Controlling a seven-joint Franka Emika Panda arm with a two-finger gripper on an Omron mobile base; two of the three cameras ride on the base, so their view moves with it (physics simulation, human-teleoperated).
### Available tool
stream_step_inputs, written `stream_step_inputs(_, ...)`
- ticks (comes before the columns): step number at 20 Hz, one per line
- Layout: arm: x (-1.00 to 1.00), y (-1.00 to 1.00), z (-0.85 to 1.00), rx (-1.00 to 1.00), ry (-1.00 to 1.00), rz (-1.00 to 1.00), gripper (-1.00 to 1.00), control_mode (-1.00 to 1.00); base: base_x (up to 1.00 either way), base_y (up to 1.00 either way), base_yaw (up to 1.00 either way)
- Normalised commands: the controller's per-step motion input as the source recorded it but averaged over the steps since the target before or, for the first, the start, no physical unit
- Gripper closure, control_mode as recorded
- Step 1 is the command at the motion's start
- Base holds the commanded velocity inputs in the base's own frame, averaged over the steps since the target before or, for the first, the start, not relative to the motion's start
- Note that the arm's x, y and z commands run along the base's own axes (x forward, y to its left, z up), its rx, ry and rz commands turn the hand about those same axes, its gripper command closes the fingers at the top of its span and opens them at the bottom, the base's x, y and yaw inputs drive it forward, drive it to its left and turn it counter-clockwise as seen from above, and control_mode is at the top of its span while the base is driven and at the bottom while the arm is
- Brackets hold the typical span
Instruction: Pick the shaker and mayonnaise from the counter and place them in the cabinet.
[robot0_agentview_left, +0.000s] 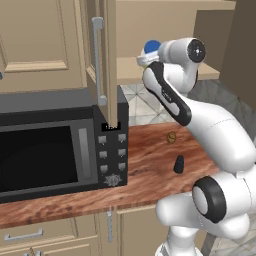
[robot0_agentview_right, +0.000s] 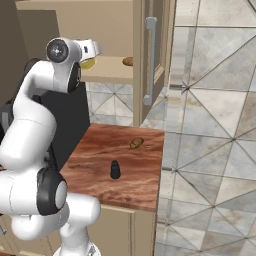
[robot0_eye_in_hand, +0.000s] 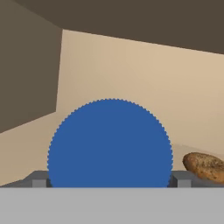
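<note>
In the left base view I see the arm rising from the lower right and reaching to the upper centre of the frame, where the gripper sits at the front edge of the open cabinet shelf; the blue lid of the mayonnaise shows just above the hand, against it. The shaker stands upright on the counter at centre right, well below the hand, with a small brown lump behind it. A black microwave fills the left of the frame. In the right base view the arm rises at the left; the hand reaches the cabinet shelf at upper left, and the pale yellow body of the mayonnaise shows just under the hand. A second brown lump lies on the shelf to the right of the jar. The shaker stands at lower centre on the counter. In the hand view the mayonnaise lid fills the lower centre, between the two fingertips at its left and right edges. The jaws stand wide, flanking the lid; I cannot tell whether the pads press on the jar. The brown lump lies at lower right on the shelf.
</note>
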Motion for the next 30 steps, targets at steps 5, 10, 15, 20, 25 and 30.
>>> stream_step_inputs(5, 0.10, 0.00, -0.36, 0.01, 0.05, 0.00, 1.00, -1.00, 0.00, 0.00, 0.00)
stream_step_inputs(10, 0.53, -0.05, -0.52, 0.04, 0.11, 0.00, 1.00, -1.00, 0.00, 0.00, 0.00)
stream_step_inputs(15, 0.51, -0.04, -0.49, 0.02, 0.10, 0.00, 1.00, -1.00, 0.00, 0.00, 0.00)
stream_step_inputs(20, 0.34, 0.00, -0.58, 0.00, 0.06, 0.00, -1.00, -1.00, 0.00, 0.00, 0.00)
stream_step_inputs(25, 0.05, 0.00, -0.49, -0.01, 0.00, 0.00, -1.00, -1.00, 0.00, 0.00, 0.00)
stream_step_inputs(30, 0.04, 0.00, -0.99, -0.02, 0.00, 0.01, -1.00, -1.00, 0.00, 0.00, 0.00)
